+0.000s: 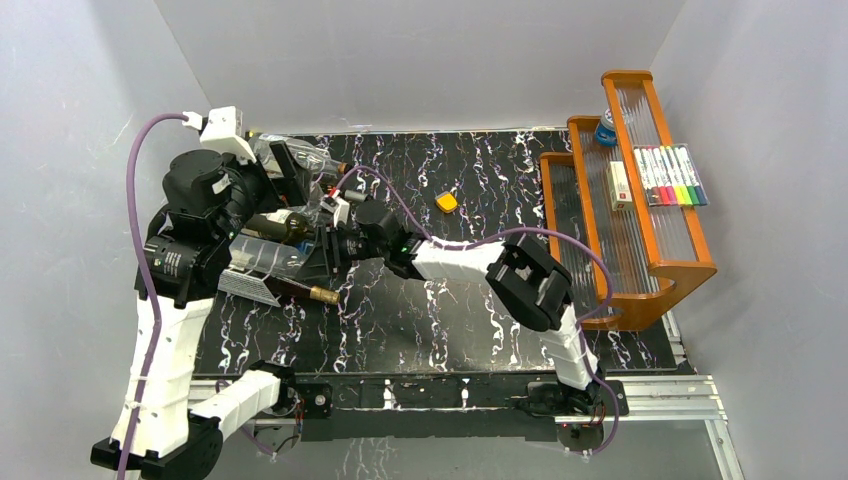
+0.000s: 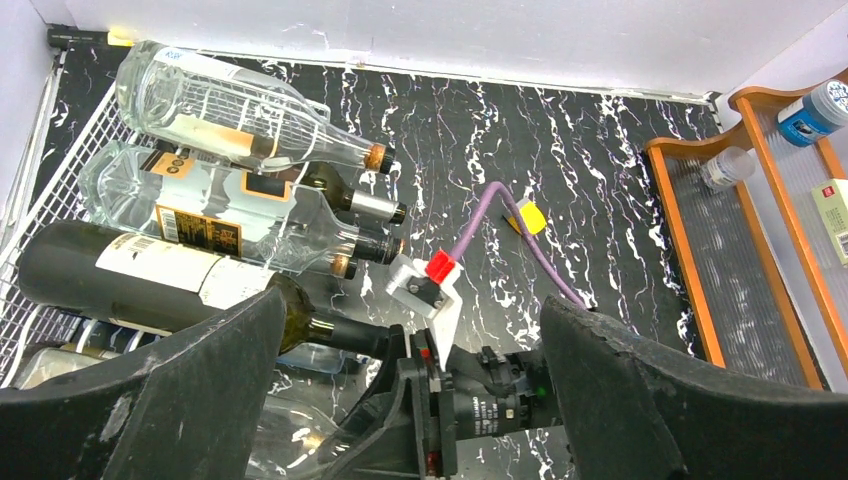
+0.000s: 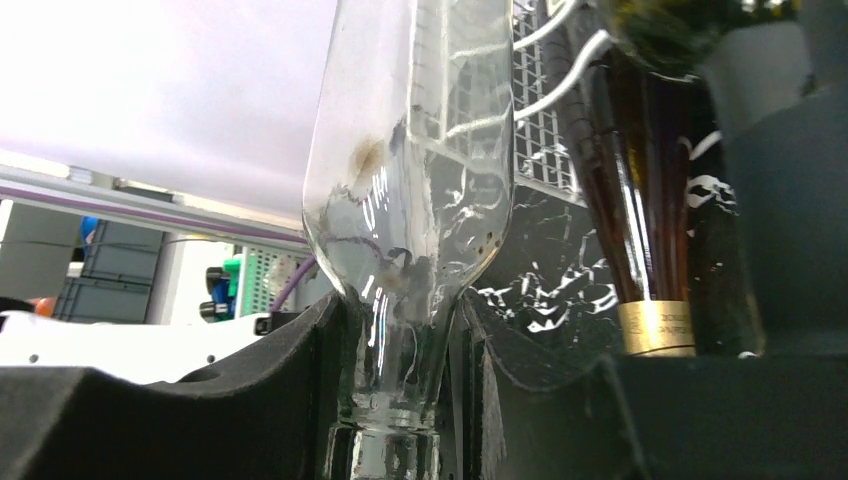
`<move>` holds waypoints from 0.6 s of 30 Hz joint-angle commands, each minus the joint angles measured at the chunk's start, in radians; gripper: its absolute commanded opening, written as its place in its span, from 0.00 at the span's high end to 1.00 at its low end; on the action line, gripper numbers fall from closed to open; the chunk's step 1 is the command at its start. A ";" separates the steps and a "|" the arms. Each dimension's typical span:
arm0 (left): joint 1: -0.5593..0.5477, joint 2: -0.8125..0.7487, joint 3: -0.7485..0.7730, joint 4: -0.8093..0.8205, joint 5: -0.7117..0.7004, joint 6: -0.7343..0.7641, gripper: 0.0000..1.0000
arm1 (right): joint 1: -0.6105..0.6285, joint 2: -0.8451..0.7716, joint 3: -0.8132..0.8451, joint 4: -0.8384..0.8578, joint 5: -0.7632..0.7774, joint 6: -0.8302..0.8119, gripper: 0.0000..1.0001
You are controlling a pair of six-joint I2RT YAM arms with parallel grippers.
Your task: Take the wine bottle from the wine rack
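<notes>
The white wire wine rack (image 1: pixel 245 285) lies at the table's left side, and its grid (image 2: pixel 40 170) holds several bottles on their sides. My right gripper (image 1: pixel 325 250) reaches in from the right and is shut on the neck of a clear wine bottle (image 3: pixel 410 180), whose body still lies in the rack (image 1: pixel 270 255). In the right wrist view the glass neck is pinched between both pads (image 3: pixel 330 350). My left gripper (image 2: pixel 410 320) hovers above the rack, open wide and holding nothing. Under it lie a dark green bottle (image 2: pixel 150 275) and two clear bottles (image 2: pixel 240 110).
A brown bottle with a gold foil neck (image 3: pixel 655 325) lies right beside the held one. At the right stands an orange tiered shelf (image 1: pixel 640 230) with coloured markers (image 1: pixel 670 175), a white box (image 1: pixel 620 185) and a blue-labelled bottle (image 1: pixel 606 128). A small yellow object (image 1: pixel 447 202) lies mid-table.
</notes>
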 commanded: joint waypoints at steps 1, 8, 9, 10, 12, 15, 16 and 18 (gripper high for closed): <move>-0.003 -0.006 0.029 -0.004 -0.014 0.009 0.02 | -0.012 -0.129 -0.006 0.233 -0.047 0.060 1.00; -0.003 -0.002 0.055 -0.005 -0.018 0.019 0.02 | -0.027 -0.184 -0.057 0.273 -0.060 0.101 1.00; -0.002 0.000 0.061 -0.007 -0.018 0.020 0.02 | -0.029 -0.194 -0.065 0.273 -0.062 0.104 1.00; -0.002 0.002 0.071 -0.008 -0.020 0.021 0.02 | -0.031 -0.205 -0.070 0.274 -0.066 0.108 1.00; -0.003 0.004 0.088 -0.009 -0.020 0.022 0.02 | -0.038 -0.226 -0.089 0.284 -0.071 0.121 1.00; -0.003 0.008 0.112 -0.009 -0.017 0.022 0.02 | -0.055 -0.273 -0.126 0.298 -0.074 0.141 1.00; -0.003 0.010 0.119 -0.010 -0.016 0.022 0.02 | -0.066 -0.289 -0.138 0.304 -0.078 0.148 1.00; -0.002 0.012 0.129 -0.007 -0.014 0.022 0.02 | -0.086 -0.322 -0.161 0.313 -0.085 0.163 1.00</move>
